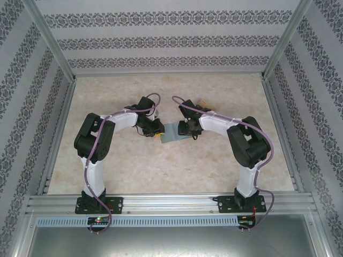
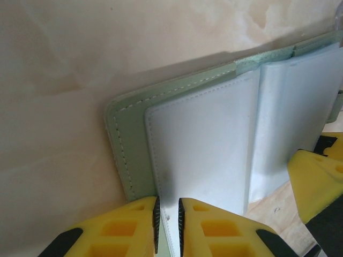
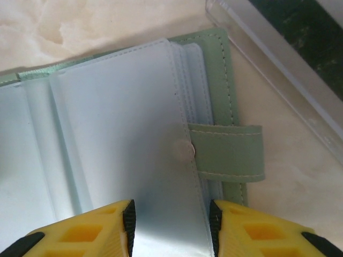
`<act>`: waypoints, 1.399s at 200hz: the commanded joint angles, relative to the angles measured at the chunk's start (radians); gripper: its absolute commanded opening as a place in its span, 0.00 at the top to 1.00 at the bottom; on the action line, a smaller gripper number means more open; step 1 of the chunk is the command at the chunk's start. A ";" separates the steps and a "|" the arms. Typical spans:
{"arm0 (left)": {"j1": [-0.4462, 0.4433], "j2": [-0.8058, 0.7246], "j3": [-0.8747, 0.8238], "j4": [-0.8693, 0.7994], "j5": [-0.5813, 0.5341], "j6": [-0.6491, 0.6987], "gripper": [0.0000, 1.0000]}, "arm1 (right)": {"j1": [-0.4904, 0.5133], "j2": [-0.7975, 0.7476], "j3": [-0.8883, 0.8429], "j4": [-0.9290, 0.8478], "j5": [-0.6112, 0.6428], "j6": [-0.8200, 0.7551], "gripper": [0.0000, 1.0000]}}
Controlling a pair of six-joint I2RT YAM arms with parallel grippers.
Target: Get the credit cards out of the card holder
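Note:
The card holder [image 1: 172, 135] lies open on the table between both arms, sage green outside with pale, glossy inner sleeves [image 2: 203, 144]. My left gripper [image 2: 168, 219] is closing on the left edge of its left leaf, and the thin edge runs between the pads. It sits at the holder's left end [image 1: 155, 133]. My right gripper [image 3: 171, 225] is open, with its fingers standing either side of a clear sleeve [image 3: 134, 123] just below the closure tab [image 3: 228, 152]. It hangs over the holder's right end [image 1: 187, 131]. The credit cards are hidden; the sleeves look plain and pale.
A clear-edged flat thing with a dark patterned face [image 3: 284, 53] lies just right of the holder. A small tan piece [image 1: 203, 103] rests behind the right arm. The marbled tabletop [image 1: 161, 176] is bare toward the near edge, with metal rails at the sides.

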 commanded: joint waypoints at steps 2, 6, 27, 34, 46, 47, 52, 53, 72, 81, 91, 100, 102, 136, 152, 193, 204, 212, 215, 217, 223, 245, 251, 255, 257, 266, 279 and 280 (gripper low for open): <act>-0.009 0.023 0.022 -0.007 0.017 0.009 0.81 | 0.010 0.025 0.028 -0.029 -0.012 -0.018 0.56; -0.009 0.025 0.024 -0.007 0.018 0.008 0.81 | 0.011 0.026 0.028 -0.029 -0.015 -0.019 0.57; -0.010 0.033 0.029 -0.002 0.028 0.006 0.84 | 0.015 0.041 0.033 -0.015 -0.080 -0.024 0.64; -0.009 0.035 0.032 -0.001 0.029 0.007 0.85 | 0.017 0.049 0.035 -0.007 -0.113 -0.023 0.66; -0.009 0.037 0.036 -0.001 0.029 0.008 0.87 | 0.021 0.062 0.037 0.010 -0.159 -0.015 0.70; -0.009 0.036 0.036 -0.002 0.029 0.008 0.87 | 0.022 0.063 0.037 0.011 -0.161 -0.013 0.70; -0.009 0.035 0.037 -0.002 0.028 0.009 0.88 | 0.024 0.066 0.037 0.021 -0.177 -0.009 0.71; -0.009 0.035 0.038 -0.003 0.028 0.009 0.88 | 0.025 0.067 0.036 0.022 -0.181 -0.008 0.71; -0.007 0.031 0.045 -0.014 0.014 0.018 0.88 | 0.030 0.076 0.034 0.047 -0.212 0.010 0.73; -0.007 0.027 0.048 -0.025 0.003 0.026 0.88 | 0.032 0.078 0.036 0.050 -0.213 0.015 0.74; -0.003 0.025 0.052 -0.037 -0.008 0.036 0.89 | 0.034 0.075 0.037 0.054 -0.212 0.020 0.74; 0.002 0.023 0.057 -0.049 -0.017 0.044 0.89 | 0.034 0.072 0.038 0.058 -0.214 0.025 0.74; 0.004 0.023 0.058 -0.053 -0.020 0.045 0.89 | 0.033 0.072 0.037 0.059 -0.216 0.026 0.74; 0.024 -0.002 0.061 -0.076 -0.037 0.064 0.87 | 0.034 0.025 0.026 0.112 -0.241 0.061 0.72; 0.031 -0.030 0.062 -0.091 -0.047 0.075 0.82 | 0.032 -0.028 0.020 0.139 -0.236 0.071 0.65; 0.067 -0.157 0.059 -0.175 -0.155 0.099 0.44 | 0.020 -0.187 -0.010 0.129 -0.090 0.047 0.42; 0.083 -0.204 0.054 -0.197 -0.200 0.108 0.38 | 0.008 -0.237 -0.026 0.124 -0.043 0.030 0.38; 0.094 -0.240 0.050 -0.216 -0.245 0.115 0.34 | -0.004 -0.276 -0.037 0.118 -0.006 0.014 0.35; 0.099 -0.252 0.048 -0.224 -0.261 0.119 0.32 | -0.009 -0.291 -0.041 0.115 0.009 0.008 0.34; 0.102 -0.262 0.046 -0.227 -0.271 0.120 0.31 | -0.012 -0.301 -0.044 0.114 0.018 0.003 0.34; 0.109 -0.292 0.043 -0.240 -0.312 0.127 0.28 | -0.024 -0.332 -0.054 0.112 0.051 -0.009 0.32; 0.147 -0.396 0.013 -0.266 -0.469 0.151 0.15 | -0.080 -0.451 -0.103 0.122 0.189 -0.072 0.18; 0.157 -0.424 0.002 -0.267 -0.515 0.155 0.10 | -0.097 -0.486 -0.122 0.129 0.229 -0.091 0.11; 0.163 -0.444 -0.008 -0.265 -0.545 0.157 0.08 | -0.109 -0.509 -0.134 0.135 0.251 -0.101 0.09; 0.166 -0.453 -0.015 -0.264 -0.562 0.158 0.06 | -0.116 -0.519 -0.138 0.135 0.261 -0.106 0.08; 0.183 -0.501 -0.046 -0.254 -0.630 0.162 0.00 | -0.144 -0.573 -0.161 0.139 0.307 -0.117 0.04; 0.197 -0.582 -0.113 -0.208 -0.741 0.166 0.00 | -0.181 -0.640 -0.200 0.153 0.365 -0.143 0.02; 0.198 -0.590 -0.118 -0.202 -0.751 0.166 0.01 | -0.183 -0.646 -0.204 0.153 0.370 -0.146 0.02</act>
